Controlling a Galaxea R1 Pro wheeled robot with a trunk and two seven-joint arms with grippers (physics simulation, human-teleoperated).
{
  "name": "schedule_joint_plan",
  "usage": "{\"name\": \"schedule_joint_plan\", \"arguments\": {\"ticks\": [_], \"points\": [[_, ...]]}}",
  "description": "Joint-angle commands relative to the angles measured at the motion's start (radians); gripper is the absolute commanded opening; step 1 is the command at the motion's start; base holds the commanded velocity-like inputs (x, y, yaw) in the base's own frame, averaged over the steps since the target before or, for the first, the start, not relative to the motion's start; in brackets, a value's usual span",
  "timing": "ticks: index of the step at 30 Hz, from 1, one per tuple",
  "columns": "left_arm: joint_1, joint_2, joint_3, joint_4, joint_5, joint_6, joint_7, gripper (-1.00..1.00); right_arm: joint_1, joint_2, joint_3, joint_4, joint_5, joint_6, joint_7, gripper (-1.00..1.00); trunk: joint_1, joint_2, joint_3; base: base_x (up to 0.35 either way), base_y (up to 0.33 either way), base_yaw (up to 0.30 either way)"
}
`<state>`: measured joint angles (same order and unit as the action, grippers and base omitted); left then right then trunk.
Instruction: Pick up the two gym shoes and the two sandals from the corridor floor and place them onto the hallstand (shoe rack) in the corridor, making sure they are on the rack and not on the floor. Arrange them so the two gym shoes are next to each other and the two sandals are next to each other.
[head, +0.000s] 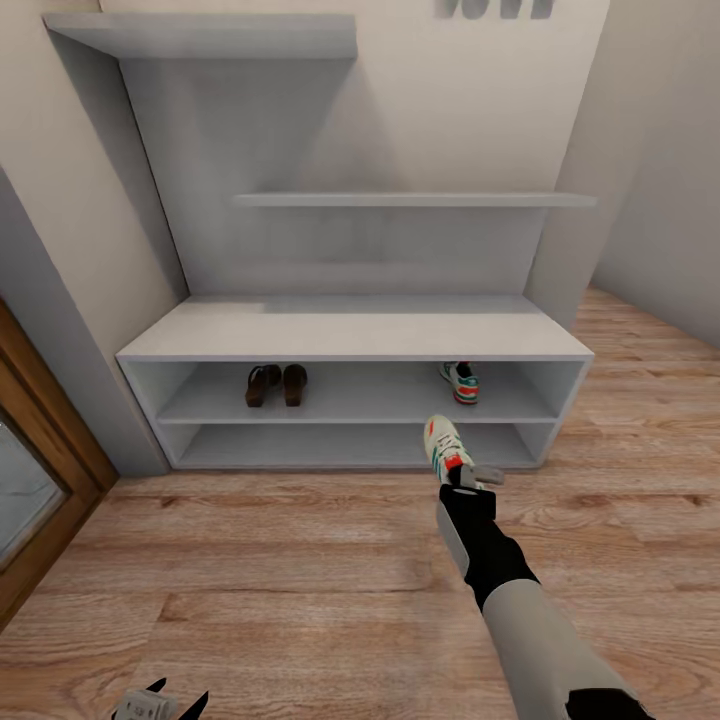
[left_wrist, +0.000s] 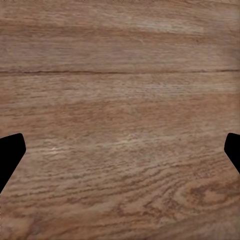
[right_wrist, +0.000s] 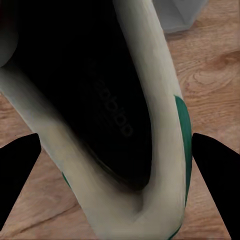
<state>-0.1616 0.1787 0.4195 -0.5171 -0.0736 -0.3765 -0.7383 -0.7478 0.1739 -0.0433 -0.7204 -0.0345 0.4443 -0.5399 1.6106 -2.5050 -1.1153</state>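
The hallstand (head: 350, 330) stands against the wall ahead. On its upper open shelf, two brown sandals (head: 264, 385) (head: 294, 384) lie side by side at the left, and one gym shoe (head: 461, 381) sits at the right. The second gym shoe (head: 445, 445) hangs in front of the lower shelf, above the corridor floor (head: 300, 560), with my right gripper (head: 470, 478) shut on its heel end. In the right wrist view the shoe's dark opening and cream rim (right_wrist: 165, 100) sit between the fingers (right_wrist: 215, 170). My left gripper (head: 165, 700) is low near the floor, open and empty, fingers (left_wrist: 10, 155) wide apart.
A brown wooden door frame (head: 40, 470) borders the left side. Two floating shelves (head: 410, 200) (head: 210, 35) hang above the bench top. A wall closes the right side beyond the rack's end. The rack's lower corner (right_wrist: 180, 15) appears behind the held shoe.
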Motion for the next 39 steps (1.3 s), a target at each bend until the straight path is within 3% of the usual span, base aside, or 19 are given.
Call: {"name": "schedule_joint_plan", "arguments": {"ticks": [1, 7, 14, 29, 38, 39], "points": [[0.001, -0.002, 0.009, 0.006, -0.014, -0.007, -0.010, 1.00, -0.006, 0.001, 0.004, -0.007, -0.009, 0.008, -0.009, -1.00, 0.000, 0.000, -0.001, 0.000, 0.000, 0.000], [0.001, -0.002, 0.009, 0.015, -0.014, -0.006, -0.008, 1.00, -0.029, 0.001, -0.001, -0.010, -0.036, 0.004, -0.037, -1.00, 0.000, 0.000, -0.001, 0.000, 0.000, 0.000], [0.001, -0.002, 0.009, 0.015, -0.013, -0.005, -0.007, 1.00, -0.033, 0.001, -0.003, -0.001, -0.003, 0.004, -0.002, -1.00, 0.000, 0.000, -0.001, 0.000, 0.000, 0.000], [0.001, -0.002, 0.009, 0.016, -0.013, -0.005, -0.006, 1.00, -0.033, 0.001, -0.005, 0.000, 0.001, 0.005, -0.005, -1.00, 0.000, 0.000, -0.001, 0.000, 0.000, 0.000], [0.001, -0.003, 0.009, 0.016, -0.012, -0.005, -0.006, 1.00, -0.033, 0.001, -0.003, -0.002, -0.037, 0.004, -0.056, -1.00, 0.000, 0.000, -0.001, 0.000, 0.000, 0.000], [0.001, -0.003, 0.009, 0.016, -0.012, -0.005, -0.006, 1.00, -0.033, 0.001, -0.003, -0.002, -0.048, 0.004, -0.172, -1.00, 0.000, 0.000, -0.001, 0.000, 0.000, 0.000]]}}
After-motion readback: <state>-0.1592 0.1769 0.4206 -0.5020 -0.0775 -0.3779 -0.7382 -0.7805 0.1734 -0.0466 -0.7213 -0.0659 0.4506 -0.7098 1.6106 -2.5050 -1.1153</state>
